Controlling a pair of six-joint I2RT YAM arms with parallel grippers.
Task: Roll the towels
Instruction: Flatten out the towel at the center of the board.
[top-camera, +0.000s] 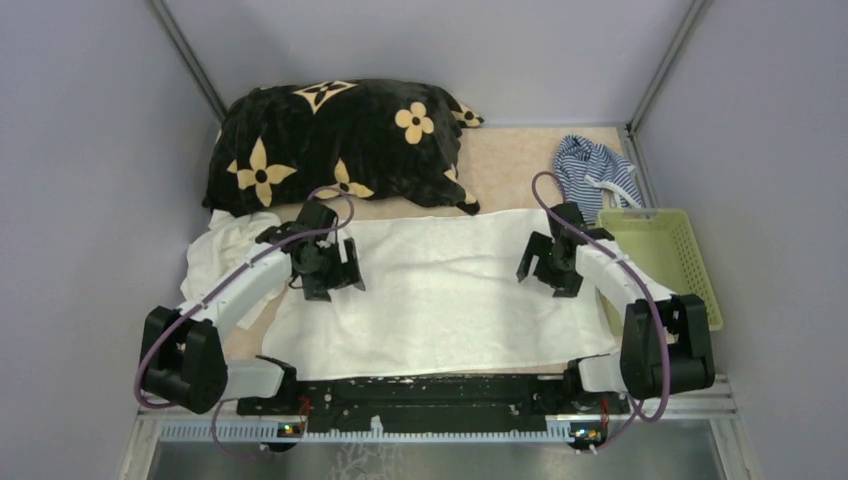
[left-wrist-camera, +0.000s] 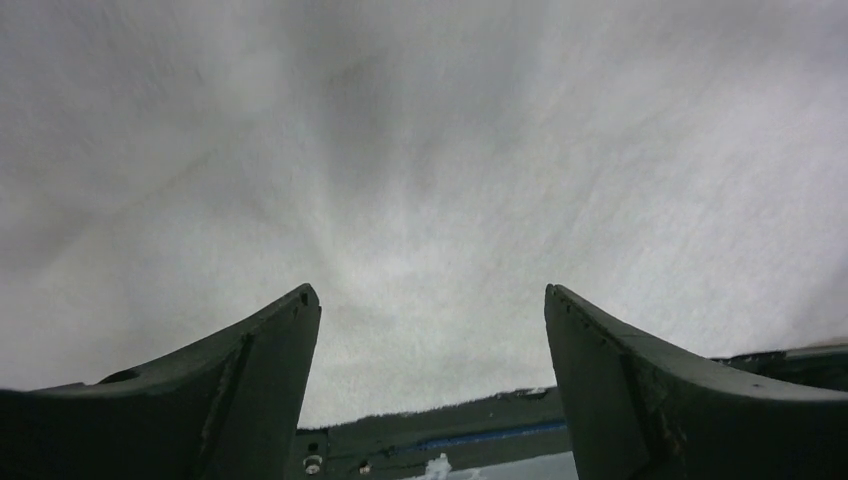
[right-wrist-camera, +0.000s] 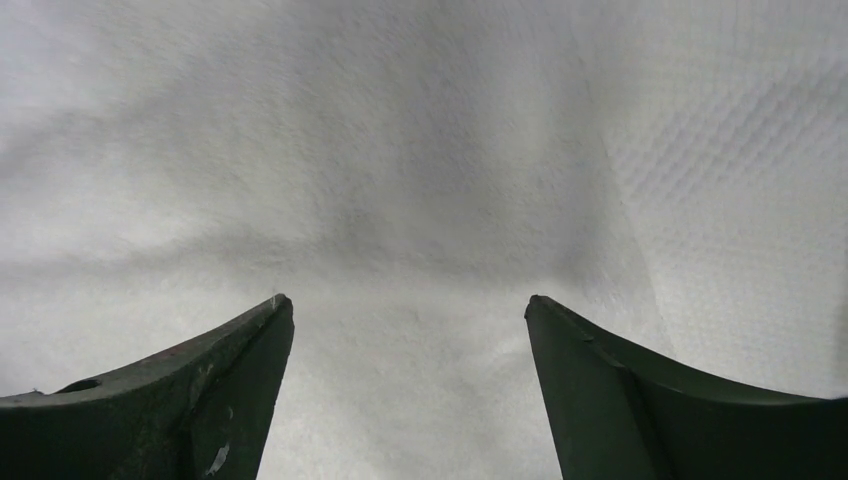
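Towel (top-camera: 440, 300) work is at its start: the long white terry towel lies spread flat across the worktop (top-camera: 510, 165), not yet rolled, its far edge just in front of the black pillow with tan flowers (top-camera: 340, 140). A second white towel (top-camera: 225, 255) sits bunched at the left, partly under the left arm.

Both arms hover over the far part of the flat towel — the left end effector (top-camera: 325, 275) near its left end, the right end effector (top-camera: 548, 268) near its right end. In each wrist view the fingers are spread wide with nothing between them, only white cloth beyond: left fingers (left-wrist-camera: 270, 350), right fingers (right-wrist-camera: 590, 350).

To do this step well, I judge that both end effectors should come down on the same edge at matching depth, pinch only the top layer of terry, and turn it over evenly. If one side leads, the roll will likely cone or skew. Soft pile will bunch under the fingers, so a shallow grip close to the hem seems safer than a deep one, and the two arms should travel together toward the near edge.

At the right, a pale green plastic basket (top-camera: 665, 265) stands beside the towel's end; its inside looks empty. A blue-and-white striped garment (top-camera: 590, 170) lies behind it on the worktop, not inside it
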